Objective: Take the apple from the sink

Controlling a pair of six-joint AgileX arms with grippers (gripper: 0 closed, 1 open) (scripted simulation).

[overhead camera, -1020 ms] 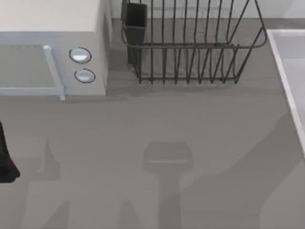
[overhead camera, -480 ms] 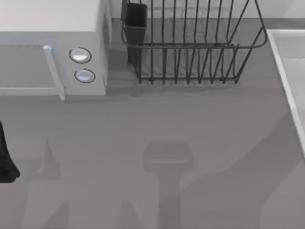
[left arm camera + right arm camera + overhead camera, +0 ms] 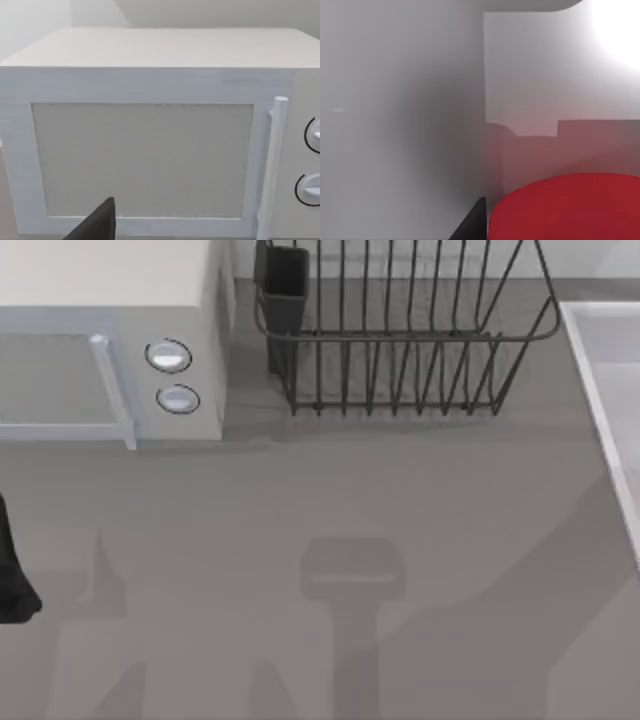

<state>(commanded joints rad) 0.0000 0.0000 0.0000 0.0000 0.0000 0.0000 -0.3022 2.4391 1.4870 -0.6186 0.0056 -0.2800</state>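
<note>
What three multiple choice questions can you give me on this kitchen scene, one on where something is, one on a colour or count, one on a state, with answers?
1. Where does the dish rack stand, in the top view?
A. Right of the microwave, left of the sink
B. In front of the microwave door
C. Inside the sink

2. How many round knobs does the microwave show in the top view?
A. One
B. Two
C. Four

3. What state is the microwave door in?
A. Wide open
B. Removed
C. Closed

Answers:
1. A, the dish rack stands between the microwave and the sink rim.
2. B, two round knobs sit one above the other beside the door.
3. C, the microwave door lies flush with the front in the left wrist view.

Apart from that, the right wrist view shows the red apple close up beside a dark fingertip of the right end effector.
</note>
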